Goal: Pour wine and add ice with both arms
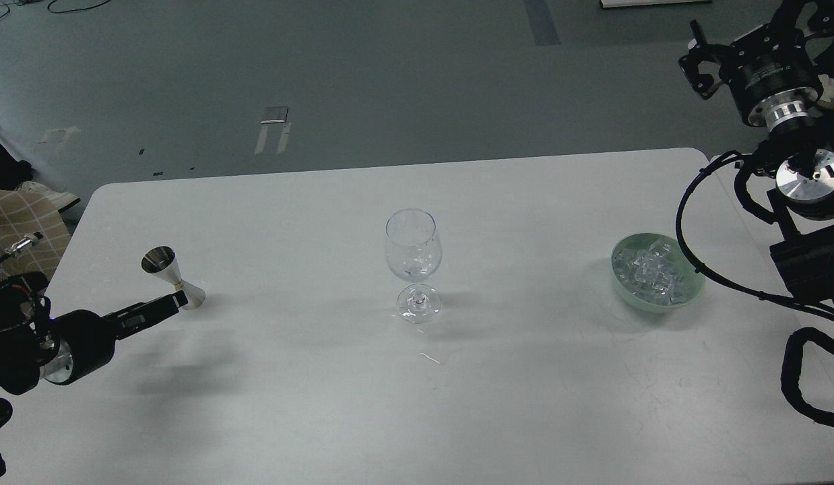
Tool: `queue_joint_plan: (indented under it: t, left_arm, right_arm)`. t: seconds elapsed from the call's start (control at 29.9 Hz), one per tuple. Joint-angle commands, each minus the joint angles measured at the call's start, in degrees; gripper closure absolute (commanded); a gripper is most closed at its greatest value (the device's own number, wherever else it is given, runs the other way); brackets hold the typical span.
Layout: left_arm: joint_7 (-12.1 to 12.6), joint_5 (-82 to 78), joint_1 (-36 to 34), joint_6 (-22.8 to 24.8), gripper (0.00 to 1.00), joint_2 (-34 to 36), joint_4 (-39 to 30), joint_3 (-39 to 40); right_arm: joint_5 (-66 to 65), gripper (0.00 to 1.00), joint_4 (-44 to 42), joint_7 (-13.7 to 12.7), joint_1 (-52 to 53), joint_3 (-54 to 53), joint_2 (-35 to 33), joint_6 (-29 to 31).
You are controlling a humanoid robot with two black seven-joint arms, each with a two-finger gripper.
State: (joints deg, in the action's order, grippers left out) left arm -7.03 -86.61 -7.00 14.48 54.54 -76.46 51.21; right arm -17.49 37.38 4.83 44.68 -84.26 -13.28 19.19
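Glassware first: a clear stemmed glass [413,266] stands upright near the middle of the white table [323,404], thin-walled and top-heavy on a narrow foot, so any sideways knock would likely tip or crack it. A faint trace of clear liquid may sit low in its bowl; too hard to see to be sure. Wine is presumably carried in the steel jigger [172,277], a small hourglass measure at the table's left, standing upright; its contents cannot be seen. Left gripper [180,300] meets the jigger at its waist, fingers apparently closed on it, though the dark fingers are hard to separate. The waist is the right place to grasp: rigid, narrow, but polished metal, so probably slippery and prone to twisting during a pour. Ice [653,273] lies heaped as small glassy cubes in a pale green bowl [690,291] at the table's right, well apart from the glass. Cubes look hard, light, likely slick; pinch one across flat faces from above. Right gripper [698,64] hangs high at the upper right, away from the bowl, carrying nothing, fingers seemingly spread.
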Motion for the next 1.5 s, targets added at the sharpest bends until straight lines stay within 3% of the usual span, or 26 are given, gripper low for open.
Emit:
queue_joint_plan:
  t: [0.0,0.27,0.6,1.47]
  left_arm:
    - [0.00,-2.24,-0.82,-1.20,0.28,-2.41,2.01,-0.05]
    - [0.09,-5.41,-1.00,-2.61,0.28,-4.88,2.80,-0.14]
    - [-0.18,-7.34,-5.04,-4.63,0.29,-7.34,9.22,-3.57]
    - [-0.44,-6.91,-5.74,-4.63,0.29,-7.43,8.96,-3.57]
  right_arm:
    - [0.00,0.00,-0.02,0.00,0.05,0.06,0.09,-0.03]
    - [0.00,0.00,-0.20,0.00,0.23,0.06,0.09,-0.03]
    - [0.00,0.00,-0.29,0.00,0.32,0.06,0.01,-0.03]
    - [-0.09,0.00,-0.29,0.00,0.58,0.06,0.01,-0.12]
